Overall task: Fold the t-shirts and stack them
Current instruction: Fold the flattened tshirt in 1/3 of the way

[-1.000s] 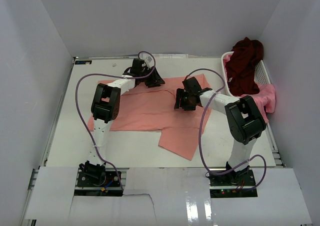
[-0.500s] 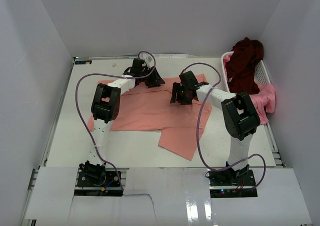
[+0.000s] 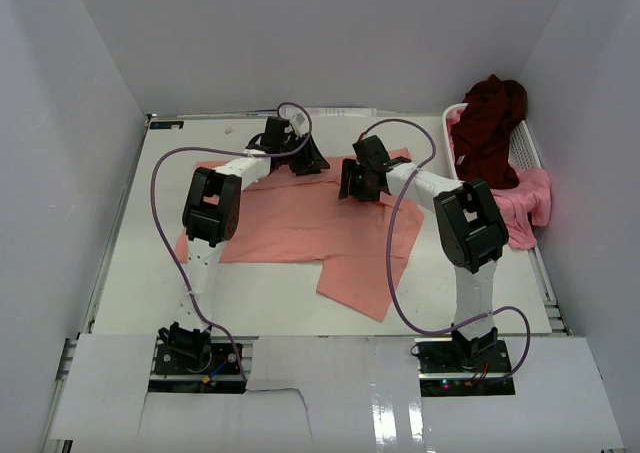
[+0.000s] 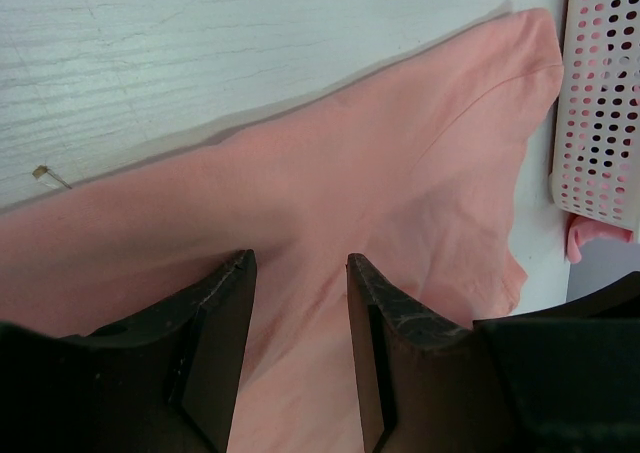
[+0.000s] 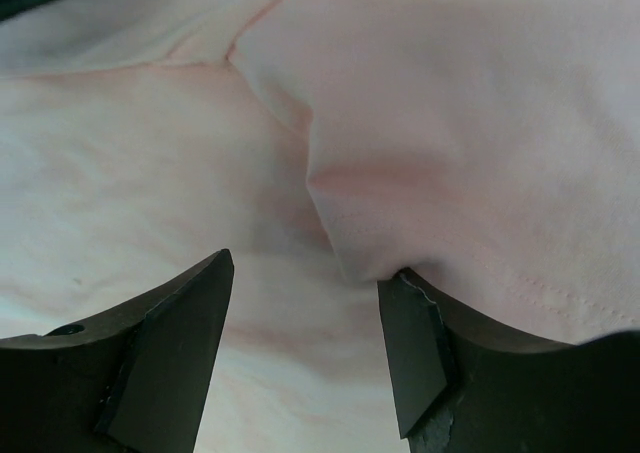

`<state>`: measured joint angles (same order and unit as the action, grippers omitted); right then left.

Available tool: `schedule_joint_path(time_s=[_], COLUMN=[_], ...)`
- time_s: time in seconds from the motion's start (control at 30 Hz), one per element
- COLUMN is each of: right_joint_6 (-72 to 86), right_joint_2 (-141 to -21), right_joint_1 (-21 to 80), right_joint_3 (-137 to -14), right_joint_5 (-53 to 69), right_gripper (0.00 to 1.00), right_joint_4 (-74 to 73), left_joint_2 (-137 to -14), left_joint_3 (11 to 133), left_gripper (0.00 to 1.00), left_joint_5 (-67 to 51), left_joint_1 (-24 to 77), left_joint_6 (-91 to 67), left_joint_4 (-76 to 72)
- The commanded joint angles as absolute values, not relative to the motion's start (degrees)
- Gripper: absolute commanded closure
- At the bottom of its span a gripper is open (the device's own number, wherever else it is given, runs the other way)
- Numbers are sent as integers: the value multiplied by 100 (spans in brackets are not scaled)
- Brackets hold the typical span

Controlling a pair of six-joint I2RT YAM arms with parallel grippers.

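The salmon-pink t-shirt lies spread nearly flat in the middle of the table. Its long axis runs left to right, and its sleeves appear to sit at the right end, one pointing to the near edge and one to the far right corner. The left gripper hangs over the shirt's far edge, fingers spread. The left wrist view shows smooth cloth in the gap between them and nothing pinched. The right gripper is just to its right, a little further in from that edge and close to the far sleeve. It is also spread, and a raised crease of the cloth runs up against one finger without being clamped. The cloth lies directly under both grippers, so the grasp is probably a matter of coming down rather than reaching sideways. The left arm is better placed for the far hem side and the right arm for the sleeve side. A fold would likely carry that far edge toward the near one, across the short axis. Well to the right stands the white basket. The dark maroon t-shirt is heaped in it, and the brighter pink t-shirt is draped over its near rim.
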<state>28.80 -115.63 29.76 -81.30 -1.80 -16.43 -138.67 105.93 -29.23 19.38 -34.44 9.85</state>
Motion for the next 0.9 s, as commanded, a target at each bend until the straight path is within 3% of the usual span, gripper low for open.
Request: schedule_joint_path(time_s=[0.0, 0.3, 0.43, 0.47, 0.57, 0.67, 0.87], right_joint_6=[2734, 2619, 2549, 2540, 2549, 2549, 2794], right_joint_2=[-11645, -11847, -12032, -12058, -12129, -12120, -11953], right_joint_1=[2988, 2988, 2980, 2979, 2953, 2918, 2690], right_joint_3=[-8507, -8762, -8894, -8921, -9000, -9026, -9009], right_joint_5=[-360, -510, -492, -501, -483, -492, -194], right_gripper=[34, 37, 53, 64, 83, 92, 92], right_joint_4=[-1608, -1635, -1626, -1635, -1626, -1635, -1652], left_joint_2=[-13667, -13667, -13641, -13641, -13641, -13641, -13649], left_joint_3=[10600, 10600, 10591, 10582, 10582, 10582, 10591], left_gripper=[47, 47, 47, 47, 47, 47, 47], left_joint_5=[-2690, -2707, -2672, -2663, -2654, -2654, -2654], left_joint_1=[1978, 1978, 1978, 1978, 1978, 1986, 1978], left_joint_6=[-3278, -3252, -3208, -3199, -3182, -3182, -3199], left_joint_4=[1512, 1521, 1547, 1547, 1564, 1582, 1582])
